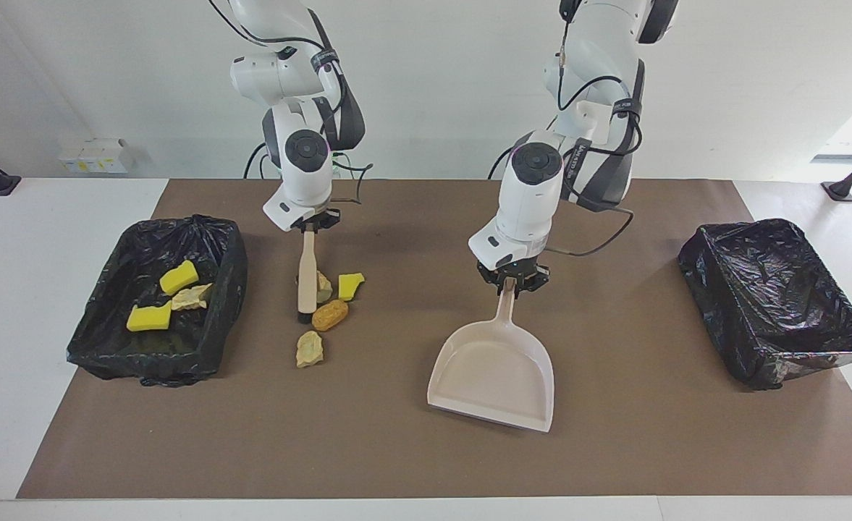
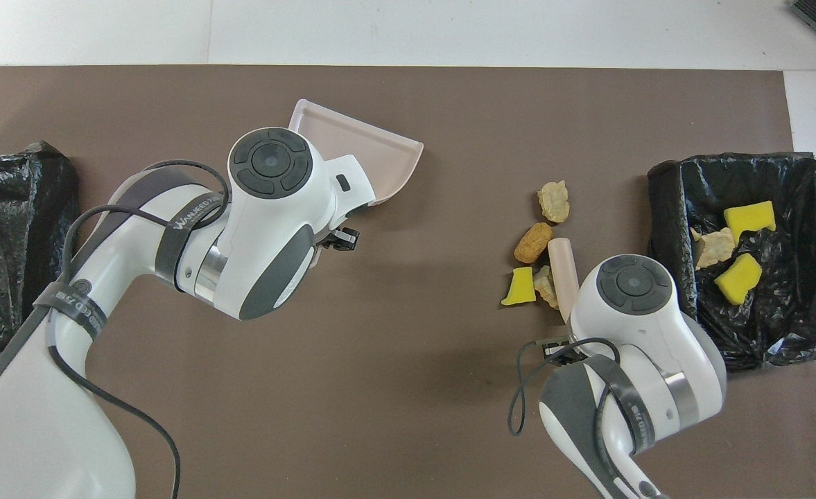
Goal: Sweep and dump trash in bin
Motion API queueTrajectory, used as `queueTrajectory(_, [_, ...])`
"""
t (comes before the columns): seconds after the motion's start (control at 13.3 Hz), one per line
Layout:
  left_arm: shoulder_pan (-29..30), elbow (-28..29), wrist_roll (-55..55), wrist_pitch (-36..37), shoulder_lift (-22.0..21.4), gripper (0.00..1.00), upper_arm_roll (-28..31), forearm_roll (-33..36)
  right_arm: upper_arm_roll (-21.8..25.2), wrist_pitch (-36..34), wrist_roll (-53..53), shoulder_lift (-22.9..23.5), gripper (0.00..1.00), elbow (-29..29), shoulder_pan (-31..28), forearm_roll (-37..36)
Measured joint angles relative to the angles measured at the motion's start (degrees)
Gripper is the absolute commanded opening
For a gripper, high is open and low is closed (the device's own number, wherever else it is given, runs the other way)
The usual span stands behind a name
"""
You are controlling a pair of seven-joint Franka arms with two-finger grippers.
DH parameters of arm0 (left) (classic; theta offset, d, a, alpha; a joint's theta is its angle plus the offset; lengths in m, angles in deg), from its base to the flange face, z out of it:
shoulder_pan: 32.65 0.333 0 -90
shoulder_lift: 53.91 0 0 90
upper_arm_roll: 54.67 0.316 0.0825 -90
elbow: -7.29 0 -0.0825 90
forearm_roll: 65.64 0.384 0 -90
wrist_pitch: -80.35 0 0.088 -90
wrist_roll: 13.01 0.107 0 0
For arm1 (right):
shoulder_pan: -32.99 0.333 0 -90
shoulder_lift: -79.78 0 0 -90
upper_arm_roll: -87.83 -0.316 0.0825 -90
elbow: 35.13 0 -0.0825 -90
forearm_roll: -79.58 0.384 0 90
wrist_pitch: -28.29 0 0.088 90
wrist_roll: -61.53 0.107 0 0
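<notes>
My right gripper is shut on the pale handle of a brush, whose dark tip is down among the loose trash. On the mat lie a tan lump, a yellow chunk, an orange lump and a tan lump; the overhead view shows them beside the brush. My left gripper is shut on the handle of a cream dustpan, empty, in the middle of the mat, well apart from the trash. The dustpan is partly hidden under my left wrist in the overhead view.
A black-lined bin at the right arm's end of the table holds two yellow chunks and a tan lump; it also shows in the overhead view. A second black-lined bin stands at the left arm's end.
</notes>
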Motion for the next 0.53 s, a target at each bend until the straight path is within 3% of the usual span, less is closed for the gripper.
queueTrajectory(0.3, [0.0,1.1,15.8,5.5,-1.5,0.0,0.0,0.0,-0.1,0.0,-2.1,1.7,0.0,3.1,2.3,8.5])
queueTrajectory(0.53, [0.0,5.8,30.1,5.7,-3.5,0.0,-0.1,0.0,-0.2,-0.5,-2.2,3.2,0.0,6.0,4.2,14.1])
